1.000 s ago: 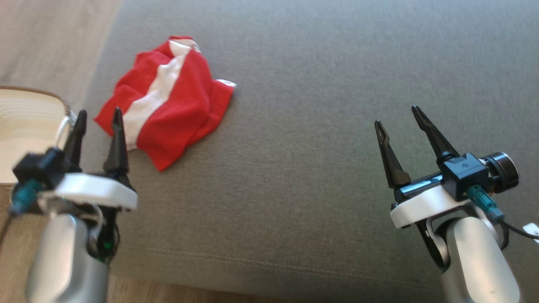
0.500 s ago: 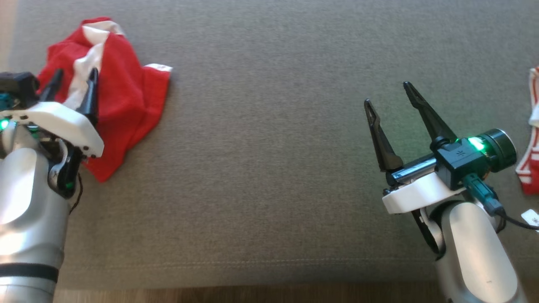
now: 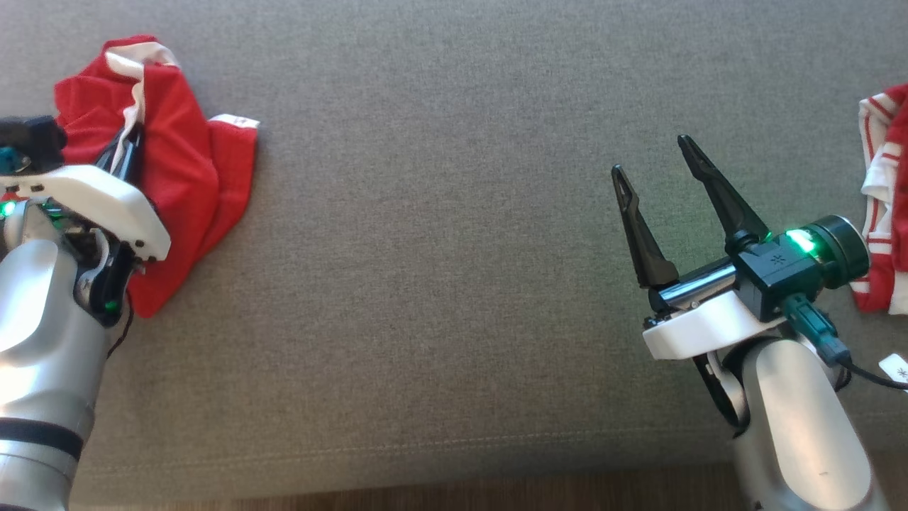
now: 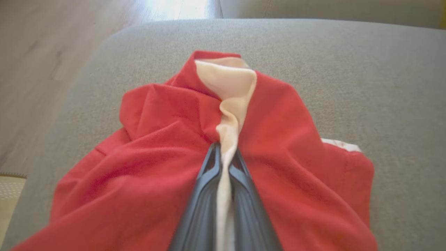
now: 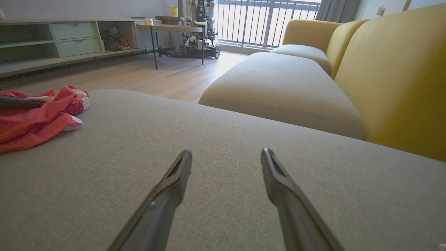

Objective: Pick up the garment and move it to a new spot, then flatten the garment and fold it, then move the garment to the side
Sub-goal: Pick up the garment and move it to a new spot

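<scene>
Left pincer clamps the garment's white stripe near the cushion's left edge; right pincer gapes. Best lifted straight, slowly.

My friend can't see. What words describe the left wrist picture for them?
The left gripper is shut on the white stripe of a crumpled red garment. The garment lies on a grey cushion, with wooden floor beyond it.

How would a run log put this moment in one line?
left pincer: shut on red garment | right pincer: open, empty | garment: crumpled on grey cushion
</scene>
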Available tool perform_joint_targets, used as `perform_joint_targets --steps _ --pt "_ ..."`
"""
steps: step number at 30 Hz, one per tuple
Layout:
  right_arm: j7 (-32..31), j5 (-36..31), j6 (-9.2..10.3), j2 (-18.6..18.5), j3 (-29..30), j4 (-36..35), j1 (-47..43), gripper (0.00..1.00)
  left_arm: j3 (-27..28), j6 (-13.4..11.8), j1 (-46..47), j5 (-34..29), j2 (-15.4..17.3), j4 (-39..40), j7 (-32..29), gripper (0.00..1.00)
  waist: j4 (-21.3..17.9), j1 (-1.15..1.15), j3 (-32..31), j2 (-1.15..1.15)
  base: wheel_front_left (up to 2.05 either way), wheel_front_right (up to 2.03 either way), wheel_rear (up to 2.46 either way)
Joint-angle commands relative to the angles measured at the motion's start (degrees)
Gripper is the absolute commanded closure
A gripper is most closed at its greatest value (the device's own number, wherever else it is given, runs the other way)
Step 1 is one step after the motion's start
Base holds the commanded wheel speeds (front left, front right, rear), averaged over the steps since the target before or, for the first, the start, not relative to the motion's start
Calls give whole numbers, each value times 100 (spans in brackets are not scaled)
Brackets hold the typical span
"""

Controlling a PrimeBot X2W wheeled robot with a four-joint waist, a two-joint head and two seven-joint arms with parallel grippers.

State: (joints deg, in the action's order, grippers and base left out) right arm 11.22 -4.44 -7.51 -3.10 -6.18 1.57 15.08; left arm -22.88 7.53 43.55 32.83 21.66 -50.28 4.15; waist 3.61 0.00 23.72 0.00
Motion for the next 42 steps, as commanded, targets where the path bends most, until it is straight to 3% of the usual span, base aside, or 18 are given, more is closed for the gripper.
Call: perform_joint_targets --steps 1,8,13,19,29,33,38,39,40,42 --pt "69 39 2 23 -132 -141 24 0 104 -5 68 87 345 136 326 100 53 0 -117 0 0 0 0" --pt "150 107 2 23 -93 14 -38 0 194 -38 156 -6 396 678 1048 100 197 0 -595 0 0 0 0" --pt "201 219 2 23 -86 126 -147 0 467 -133 -101 -183 200 1974 1082 100 214 0 -976 0 0 0 0" --pt "230 283 2 23 -60 143 -229 0 359 -264 -547 -325 -57 3251 1076 100 77 0 -1183 0 0 0 0" --pt "277 402 2 23 3 -62 -241 0 -300 -452 -864 -391 -482 4802 433 100 -773 0 -1030 0 0 0 0" --pt "316 548 2 23 -8 -188 -242 0 -608 -567 -890 -425 -871 4785 380 100 -1358 0 -870 0 0 0 0" --pt "346 677 2 23 -71 -208 -248 0 -747 -706 -786 -571 -1097 4051 508 100 -1888 0 -711 0 0 0 0" --pt "351 710 2 23 -81 -216 -253 0 -756 -730 -758 -598 -1132 3872 559 62 -1974 0 -689 0 0 0 0" --pt "356 740 2 23 -86 -224 -260 0 -762 -753 -735 -615 -1163 3698 597 0 -2047 0 -669 0 0 0 0" --pt "364 796 2 23 -87 -238 -275 0 -792 -747 -669 -662 -1194 3380 673 0 -2160 0 -640 0 0 0 0"
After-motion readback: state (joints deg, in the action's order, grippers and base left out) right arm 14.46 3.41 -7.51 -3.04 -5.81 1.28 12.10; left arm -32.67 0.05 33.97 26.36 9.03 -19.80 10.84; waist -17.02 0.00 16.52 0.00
